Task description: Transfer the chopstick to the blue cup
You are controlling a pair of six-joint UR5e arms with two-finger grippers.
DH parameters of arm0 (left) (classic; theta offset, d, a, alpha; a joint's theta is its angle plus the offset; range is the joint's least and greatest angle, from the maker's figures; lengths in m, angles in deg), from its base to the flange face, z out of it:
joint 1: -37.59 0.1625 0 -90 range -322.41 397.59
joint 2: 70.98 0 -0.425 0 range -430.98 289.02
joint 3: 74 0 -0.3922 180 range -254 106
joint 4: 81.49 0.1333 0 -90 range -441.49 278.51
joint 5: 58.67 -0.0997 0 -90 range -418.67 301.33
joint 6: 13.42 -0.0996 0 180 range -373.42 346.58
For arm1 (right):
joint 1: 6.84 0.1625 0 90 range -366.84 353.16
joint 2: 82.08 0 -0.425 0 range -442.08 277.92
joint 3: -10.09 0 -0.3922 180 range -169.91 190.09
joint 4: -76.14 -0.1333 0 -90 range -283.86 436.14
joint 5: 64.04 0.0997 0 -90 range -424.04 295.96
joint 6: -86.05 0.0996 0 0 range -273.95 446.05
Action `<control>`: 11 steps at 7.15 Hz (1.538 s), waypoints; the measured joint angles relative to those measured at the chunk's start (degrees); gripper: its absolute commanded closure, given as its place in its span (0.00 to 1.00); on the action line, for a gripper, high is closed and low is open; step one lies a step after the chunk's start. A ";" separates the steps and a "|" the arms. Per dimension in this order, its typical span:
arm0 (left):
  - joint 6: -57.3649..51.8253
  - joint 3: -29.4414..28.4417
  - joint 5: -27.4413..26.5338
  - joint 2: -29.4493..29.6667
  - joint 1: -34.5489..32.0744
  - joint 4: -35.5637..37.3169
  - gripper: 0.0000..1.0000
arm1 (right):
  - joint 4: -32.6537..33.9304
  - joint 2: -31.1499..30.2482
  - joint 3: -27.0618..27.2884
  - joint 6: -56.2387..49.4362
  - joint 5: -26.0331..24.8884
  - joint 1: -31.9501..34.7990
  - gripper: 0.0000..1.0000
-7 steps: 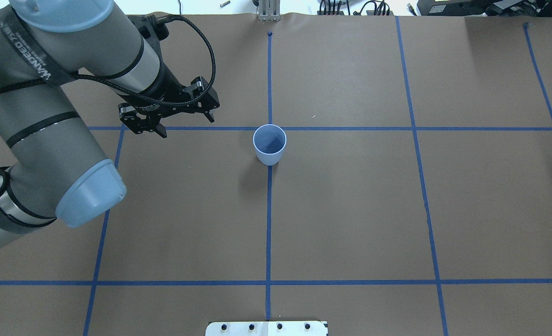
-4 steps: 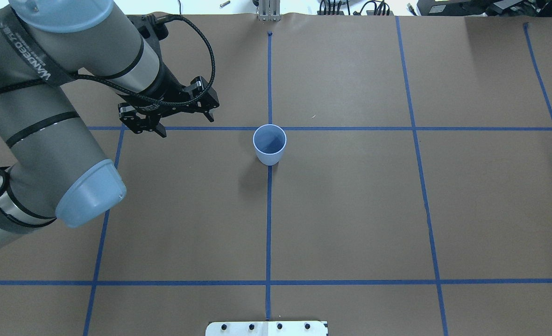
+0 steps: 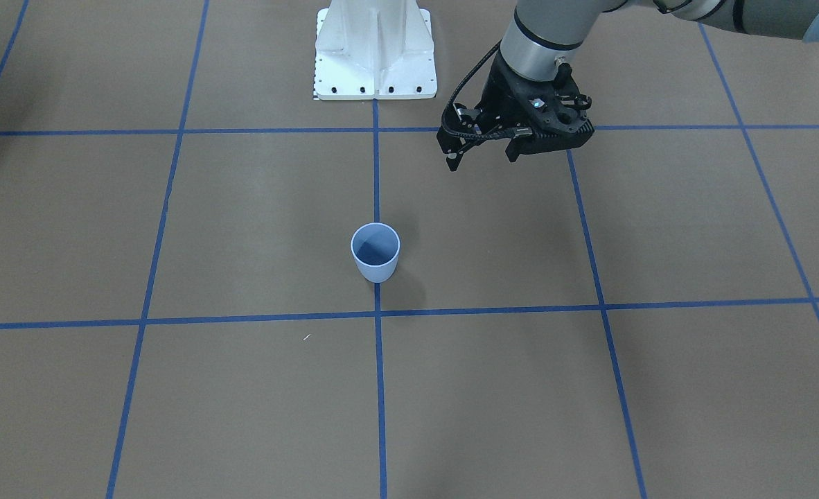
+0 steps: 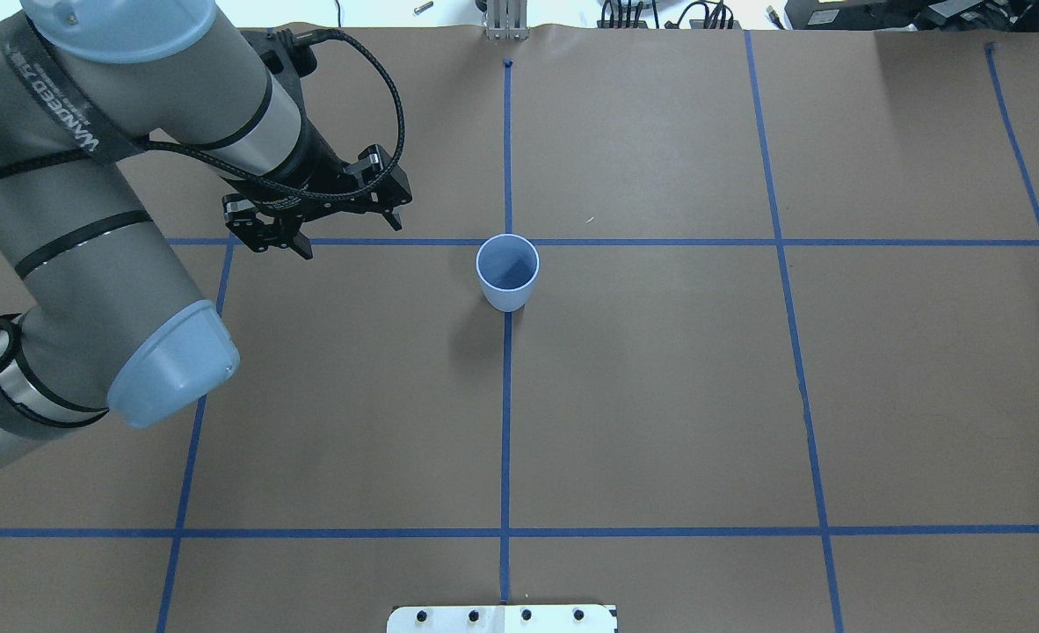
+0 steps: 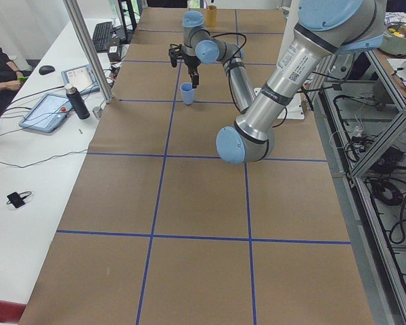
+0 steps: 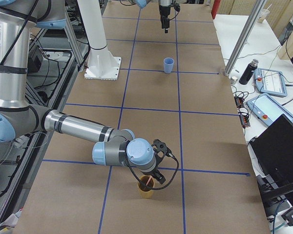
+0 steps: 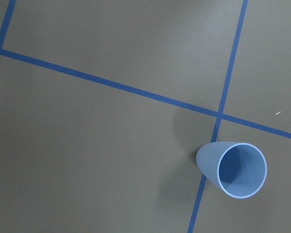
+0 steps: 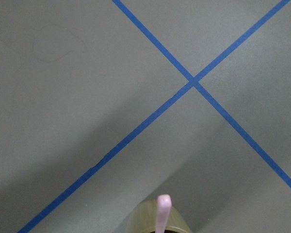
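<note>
The blue cup stands upright at a crossing of blue tape lines, and its inside looks empty in the left wrist view. My left gripper hangs open and empty above the table, well apart from the cup on its right in the overhead view. A pink chopstick sticks up out of a tan cup at the far end of the table. My right gripper hovers right over that tan cup. I cannot tell whether it is open or shut.
The brown table is marked with a grid of blue tape. The white robot base stands at the table's edge. A side bench holds tablets and a dark bottle, with a person's arm at its edge.
The left arm has shifted only very slightly. Its gripper stays open in nearly the same place, and the blue cup has not moved.
</note>
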 measured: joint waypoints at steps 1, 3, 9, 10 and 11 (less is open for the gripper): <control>0.00 -0.03 -0.01 0.03 0.04 -0.02 0.02 | -0.01 -0.01 0.00 -0.06 0.20 0.00 0.01; 0.00 -0.14 -0.01 0.06 0.08 -0.03 0.02 | -0.62 0.03 -0.17 -0.22 0.27 0.00 0.00; 0.00 -0.35 -0.01 0.02 0.24 -0.03 0.02 | -5.44 0.16 -3.35 -0.07 0.32 0.00 0.06; 0.00 -0.36 -0.01 -0.11 0.26 -0.03 0.02 | -5.46 0.28 -3.37 -0.05 0.44 -0.01 0.07; 0.00 -0.39 -0.03 -0.15 0.26 -0.03 0.02 | -5.46 0.49 -3.39 -0.02 0.76 -0.05 0.07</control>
